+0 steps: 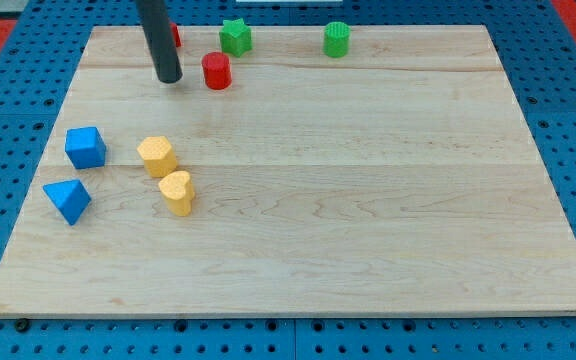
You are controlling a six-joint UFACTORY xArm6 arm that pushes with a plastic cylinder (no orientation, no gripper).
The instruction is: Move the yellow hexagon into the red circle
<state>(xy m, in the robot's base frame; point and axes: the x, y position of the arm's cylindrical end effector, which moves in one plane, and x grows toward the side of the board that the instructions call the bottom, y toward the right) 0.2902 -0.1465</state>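
Resting on the left half of the wooden board (368,230), the yellow hexagon (156,156) sits upright on a flat face; it is squat, with no clear long axis and no evident pointing direction.

- Yellow heart (177,192): just beside the hexagon, toward the view's bottom and slightly right; whether the two touch cannot be told.
- Red circle (216,71): a short upright cylinder near the view's top, left of centre, well apart from the hexagon.
- My tip (169,77): the lower end of the dark rod, a plain end that holds nothing, standing near the red circle on its left side with a gap between them, and well above the hexagon in the view.
- A second red block (176,36): mostly hidden behind the rod at the top edge; shape cannot be told.
- Green star (235,37) and green cylinder (337,39): along the top edge, apart from one another.
- Blue cube (85,147) and blue triangle (66,200): at the view's left edge, the triangle below the cube.

Containers: no item listed holds another.
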